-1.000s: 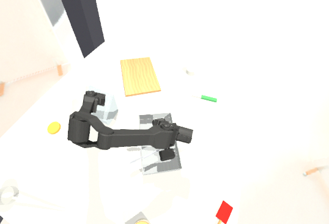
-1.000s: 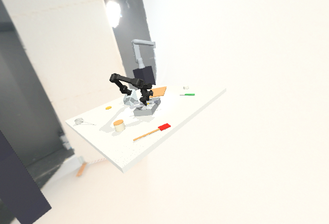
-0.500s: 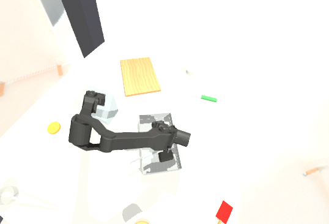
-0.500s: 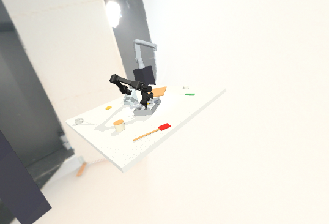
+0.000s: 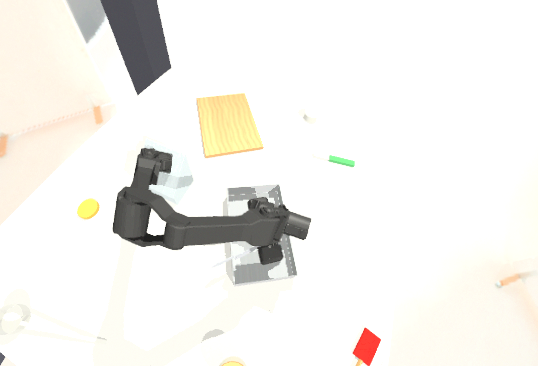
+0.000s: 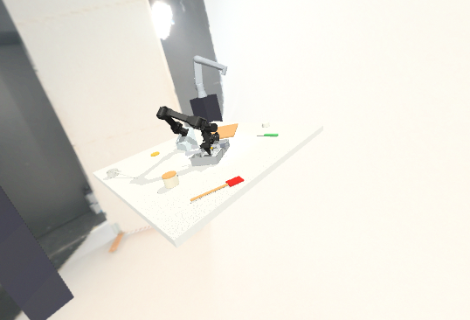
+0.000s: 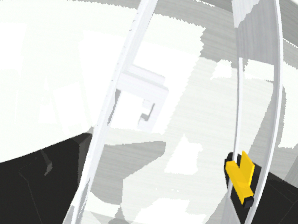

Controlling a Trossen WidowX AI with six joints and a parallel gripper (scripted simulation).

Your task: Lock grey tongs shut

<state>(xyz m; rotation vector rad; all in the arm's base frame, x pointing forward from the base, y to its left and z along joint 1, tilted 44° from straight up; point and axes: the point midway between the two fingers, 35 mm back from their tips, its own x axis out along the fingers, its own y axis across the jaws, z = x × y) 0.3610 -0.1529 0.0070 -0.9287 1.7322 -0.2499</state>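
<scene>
While the tongs (image 5: 235, 256) (image 7: 102, 131) lie open across the roasting tin (image 5: 265, 280) (image 6: 205, 159) beneath me, arms between my fingers, my gripper (image 5: 270, 254) (image 6: 207, 150) (image 7: 161, 152) stands wide, pinching nothing; I judge this the grasping step, next wanting an even squeeze, then a tips-up lock

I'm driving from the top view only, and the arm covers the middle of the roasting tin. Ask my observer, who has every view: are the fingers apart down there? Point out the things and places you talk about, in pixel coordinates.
Observer: Yes. The wrist view shows the fingers (image 5: 270, 253) (image 6: 206, 148) standing apart, one at each lower side.

Operator: Is anything coloured near them that I'm missing?

Observer: A small yellow piece (image 6: 212, 148) (image 7: 241, 181), seen in the wrist view right in front of the finger on the right.

Operator: And that orange edge at the bottom of my picture?

Observer: The exterior view shows it as the orange top (image 5: 232, 363) (image 6: 169, 174) of a pale upright cylinder (image 6: 170, 181).
</scene>
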